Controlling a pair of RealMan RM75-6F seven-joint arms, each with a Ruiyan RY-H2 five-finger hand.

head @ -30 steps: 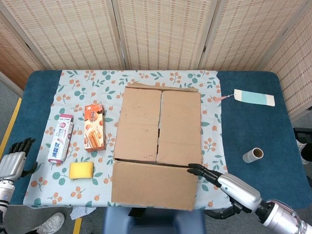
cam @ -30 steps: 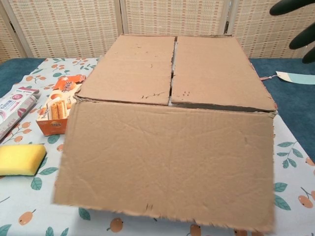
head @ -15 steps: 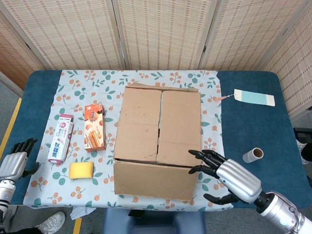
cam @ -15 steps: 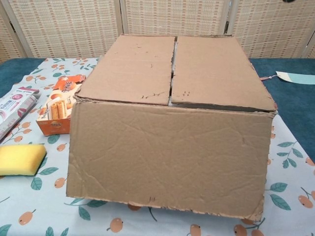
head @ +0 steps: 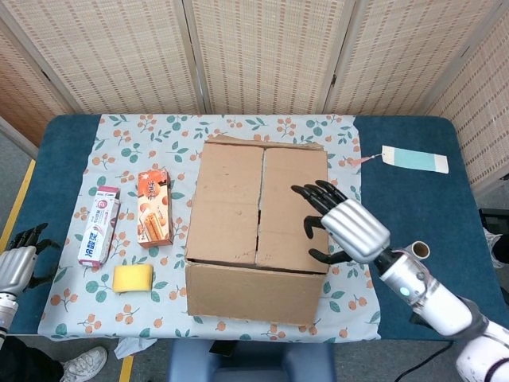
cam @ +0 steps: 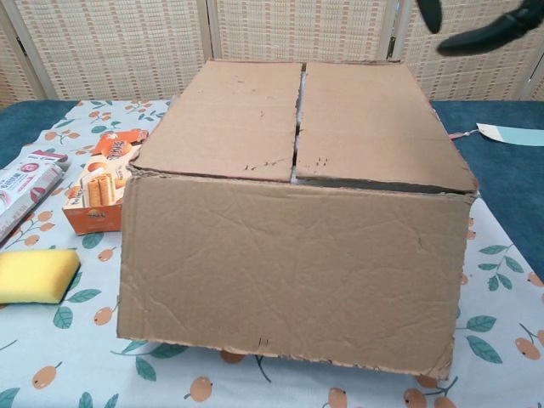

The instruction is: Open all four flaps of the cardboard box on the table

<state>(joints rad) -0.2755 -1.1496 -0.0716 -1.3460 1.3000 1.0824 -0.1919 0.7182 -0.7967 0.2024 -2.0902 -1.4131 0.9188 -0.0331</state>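
- Fingers of the left hand (head: 17, 261) curled loosely at the far left edge of the worktop (head: 406, 215), holding nothing; whether they were parted or closed could not be told.
- Toothpaste box (head: 99, 226) lay on the floral cloth (head: 143, 135), with an orange snack box (head: 154, 207) just beside it on the right.
- Yellow sponge (head: 132, 278) sat near the front edge of the cloth, below the two boxes.
- Cardboard box (head: 258, 231) stood in the middle of the cloth; its front flap hung down over the near wall, and the two top flaps lay flat, meeting at a centre seam.
- Right hand (head: 338, 223) was over the box's right top flap near its right edge, fingers spread and gripping nothing; contact with the flap could not be made out.
- Cardboard tube (head: 413, 253) stood on the blue worktop right of the box.
- Pale blue card (head: 415, 159) lay near the far right corner.
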